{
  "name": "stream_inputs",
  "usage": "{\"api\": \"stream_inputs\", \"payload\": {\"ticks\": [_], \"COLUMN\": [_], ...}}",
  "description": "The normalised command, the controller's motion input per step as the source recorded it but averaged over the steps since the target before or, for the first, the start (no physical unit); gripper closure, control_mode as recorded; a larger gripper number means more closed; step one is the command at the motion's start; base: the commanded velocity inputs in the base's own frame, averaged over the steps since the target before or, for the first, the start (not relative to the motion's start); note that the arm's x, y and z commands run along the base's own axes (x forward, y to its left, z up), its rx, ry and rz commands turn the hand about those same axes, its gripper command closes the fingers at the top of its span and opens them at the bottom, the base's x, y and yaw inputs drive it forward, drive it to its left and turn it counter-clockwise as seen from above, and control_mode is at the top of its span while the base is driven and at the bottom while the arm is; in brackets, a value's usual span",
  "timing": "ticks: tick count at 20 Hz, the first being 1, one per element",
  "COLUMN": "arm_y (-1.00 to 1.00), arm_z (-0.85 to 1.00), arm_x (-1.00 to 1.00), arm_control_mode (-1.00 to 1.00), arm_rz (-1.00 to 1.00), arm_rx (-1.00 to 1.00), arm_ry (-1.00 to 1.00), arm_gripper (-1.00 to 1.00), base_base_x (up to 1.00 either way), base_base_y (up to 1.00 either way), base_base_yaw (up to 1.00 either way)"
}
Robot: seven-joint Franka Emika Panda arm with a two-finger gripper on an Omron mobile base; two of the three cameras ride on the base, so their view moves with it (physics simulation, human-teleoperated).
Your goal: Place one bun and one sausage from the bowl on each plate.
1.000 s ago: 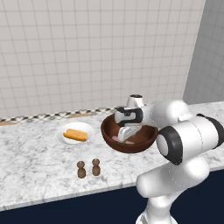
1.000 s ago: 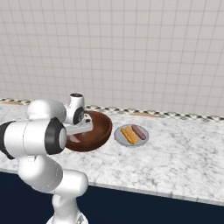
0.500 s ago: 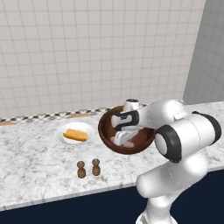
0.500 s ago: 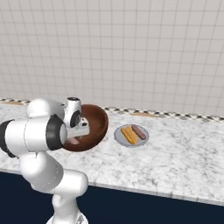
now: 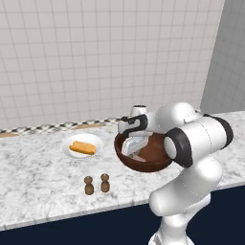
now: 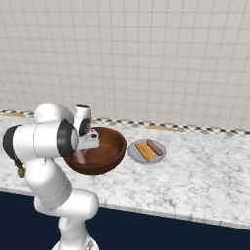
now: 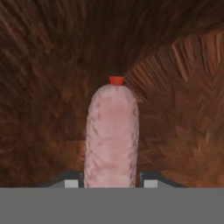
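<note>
Sausage lies in the bottom of the brown bowl, lengthwise along the hand view, running up from between the two dark fingertips. Gripper sits low inside the bowl, fingers apart, one tip on each side of the sausage's near end; contact with the skin cannot be told.

Handling, as judged: light, somewhat soft, smooth rounded skin, so likely to slip or roll if pinched off-centre. Best hold is across the width near mid-length, not at the tapered end with the red tip.

One grey plate, just beside the bowl on the marble counter, already carries a bun and a sausage.
</note>
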Motion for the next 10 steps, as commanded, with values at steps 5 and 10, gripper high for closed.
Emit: {"api": "stream_inputs", "payload": {"ticks": [5,10], "arm_y": [0.04,0.1], "arm_z": [0.18,0.68], "arm_x": [-0.03,-0.04], "arm_control_mode": [-1.0,-1.0], "arm_rz": [0.0,0.0], "arm_rx": [0.0,0.01], "arm_ry": [0.0,-0.05], "arm_gripper": [1.0,1.0], "base_base_x": [0.0,0.0], "base_base_y": [0.0,0.0], "base_base_yaw": [0.0,0.0]}}
